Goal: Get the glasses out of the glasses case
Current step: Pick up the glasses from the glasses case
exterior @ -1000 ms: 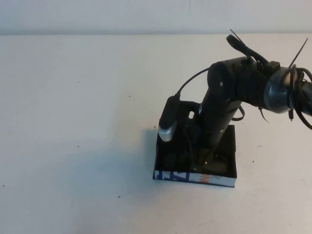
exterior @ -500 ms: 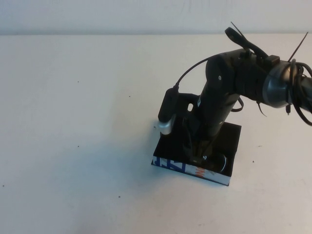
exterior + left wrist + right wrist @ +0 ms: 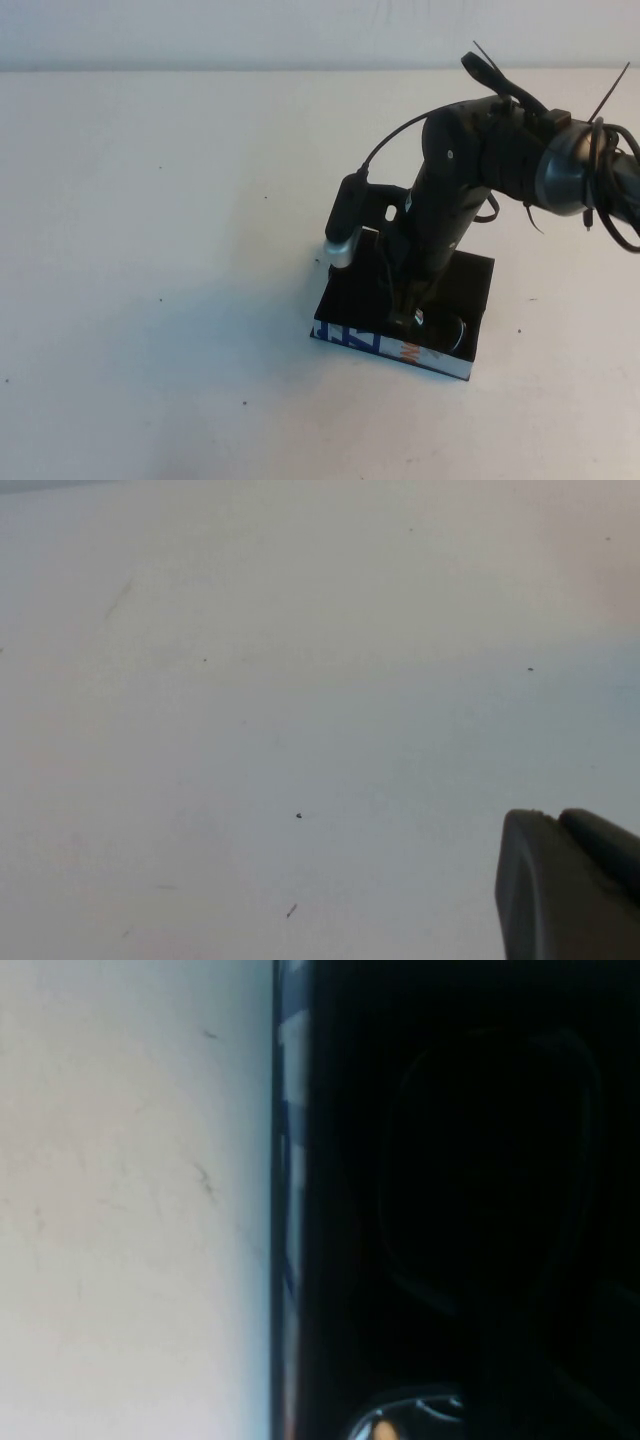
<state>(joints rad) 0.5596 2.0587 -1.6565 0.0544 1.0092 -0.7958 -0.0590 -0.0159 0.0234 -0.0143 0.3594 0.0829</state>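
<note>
The glasses case (image 3: pixel 375 344), a low black box whose white side has blue and orange marks, lies on the white table (image 3: pixel 150 200), turned askew. My right gripper (image 3: pixel 410 318) reaches down inside it, and its tips look drawn together on the black glasses (image 3: pixel 447 332). One rounded lens shows just above the near wall. In the right wrist view the case wall (image 3: pixel 292 1210) runs beside the dark inside, where a lens outline (image 3: pixel 480 1160) is faint. My left gripper (image 3: pixel 575 825) hangs over bare table with its fingertips together, holding nothing.
The right arm (image 3: pixel 500 160), with its cables and zip ties, comes in from the right edge over the case. Its wrist camera (image 3: pixel 343 235) hangs over the case's left wall. Only small dark specks lie on the table around the case.
The case has swung from square to askew, its right end turning toward me. My right gripper stays down inside it and has lifted slightly in the last half second.
</note>
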